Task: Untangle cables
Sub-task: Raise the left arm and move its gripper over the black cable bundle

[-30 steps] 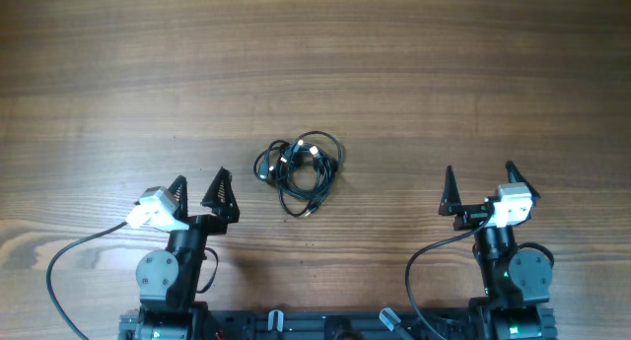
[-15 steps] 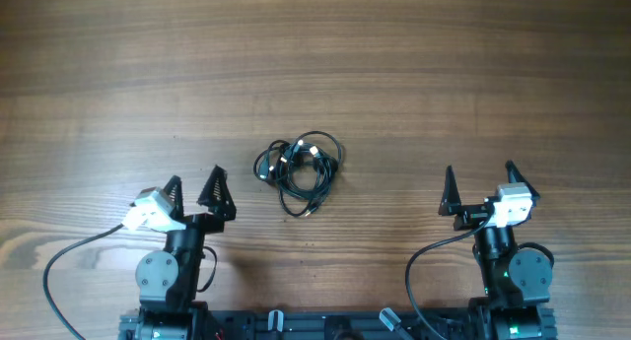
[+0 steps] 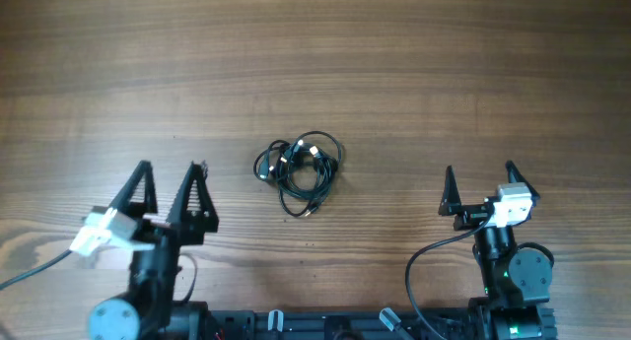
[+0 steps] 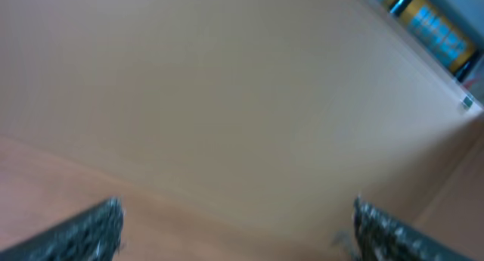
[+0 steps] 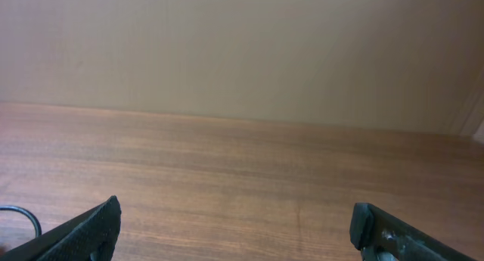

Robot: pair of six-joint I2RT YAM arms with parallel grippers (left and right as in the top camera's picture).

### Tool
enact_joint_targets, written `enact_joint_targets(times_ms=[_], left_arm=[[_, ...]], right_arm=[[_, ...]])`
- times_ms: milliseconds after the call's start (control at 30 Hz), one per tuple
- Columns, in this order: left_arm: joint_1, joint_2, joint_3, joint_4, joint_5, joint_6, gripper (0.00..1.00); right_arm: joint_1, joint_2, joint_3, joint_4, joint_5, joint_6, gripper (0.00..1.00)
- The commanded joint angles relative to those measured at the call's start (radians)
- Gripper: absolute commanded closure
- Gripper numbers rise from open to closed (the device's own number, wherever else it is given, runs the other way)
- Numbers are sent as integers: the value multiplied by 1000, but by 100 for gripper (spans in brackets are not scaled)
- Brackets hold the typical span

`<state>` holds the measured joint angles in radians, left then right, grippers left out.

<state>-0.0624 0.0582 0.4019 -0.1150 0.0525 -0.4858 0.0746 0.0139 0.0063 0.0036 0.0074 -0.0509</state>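
The cables lie as a fist-sized black knotted bundle with pale tips on the wooden table, near the middle. My left gripper is open and empty, to the left of the bundle and apart from it. Its wrist view is blurred and shows its fingers wide apart over bare wood and a pale wall. My right gripper is open and empty, to the right of the bundle. In the right wrist view its fingers are wide apart, and a bit of black cable loop shows at the left edge.
The arm bases and their thicker black wires sit along the table's near edge. A pale wall rises behind the table's far edge.
My left arm has swung to the left and risen, with its gripper still open. The right arm and the cable bundle have not moved.
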Motion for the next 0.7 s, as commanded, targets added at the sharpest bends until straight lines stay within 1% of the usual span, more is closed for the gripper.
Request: enact_joint_targets(times_ms=[0, 133, 200, 300, 333, 400, 500, 533, 567, 600, 667], left_arm=[[8, 151, 304, -225, -9, 90, 0], [8, 467, 715, -589, -9, 170, 0], [8, 619, 879, -755, -9, 198, 0], [8, 849, 1086, -1002, -6, 198, 0], [8, 934, 1138, -1081, 4, 198, 0], [8, 1071, 1175, -1182, 61, 190, 0], [8, 1239, 1174, -1265, 123, 191, 0], [8, 1287, 1174, -1286, 134, 191, 7], [8, 1336, 1174, -1302, 142, 191, 37], [7, 1395, 1174, -1315, 155, 191, 96], [7, 1482, 1173, -1328, 177, 190, 96]], right_arm=[[5, 4, -1, 2, -8, -9, 0], [5, 4, -1, 2, -8, -9, 0], [5, 4, -1, 2, -8, -9, 0], [5, 4, -1, 2, -8, -9, 0], [5, 4, -1, 2, -8, -8, 0], [5, 4, -1, 2, -8, -9, 0], [5, 4, -1, 3, -8, -9, 0], [5, 4, -1, 2, -8, -9, 0], [5, 4, -1, 2, -8, -9, 0], [5, 4, -1, 2, -8, -9, 0], [5, 4, -1, 2, -8, -9, 0]])
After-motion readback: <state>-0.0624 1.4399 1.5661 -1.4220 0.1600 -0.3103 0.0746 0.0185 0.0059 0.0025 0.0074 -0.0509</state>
